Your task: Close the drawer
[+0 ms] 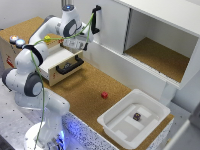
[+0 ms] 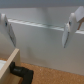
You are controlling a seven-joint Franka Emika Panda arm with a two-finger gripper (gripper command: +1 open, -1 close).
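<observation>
- Exterior view gave you the whole scene: the drawer point(image 1: 64, 62) stood pulled out of its small cork-topped cabinet point(image 1: 22, 31) at that view's left, its flat front panel facing toward the middle of the cork worktop point(image 1: 87, 92), with the black bar handle point(image 1: 70, 65) running across the panel.
- Only in that view could you see the small red block point(image 1: 104, 95) lying alone on the worktop, well apart from the drawer, and the white plastic tub point(image 1: 134, 121) near the worktop's edge at the view's right, with a small dark object point(image 1: 136, 116) inside it.
- It also showed you the open white cabinet door with its vertical black handle point(image 1: 96, 19) just behind the arm, and the gripper point(image 1: 75, 45) above and just in front of the drawer's front panel, though the fingers were too blurred there to judge.
- Wrist view gave you what the other could not: the two fingers point(image 2: 6, 28) spread wide apart, with nothing between them and nothing touching them.
- Behind the gripper point(image 2: 36, 30) in that view you saw only a pale white cabinet face.
- In one corner of the wrist view you could make out an edge of the drawer point(image 2: 10, 62) and one end of its black handle point(image 2: 21, 75), with cork beside it.
</observation>
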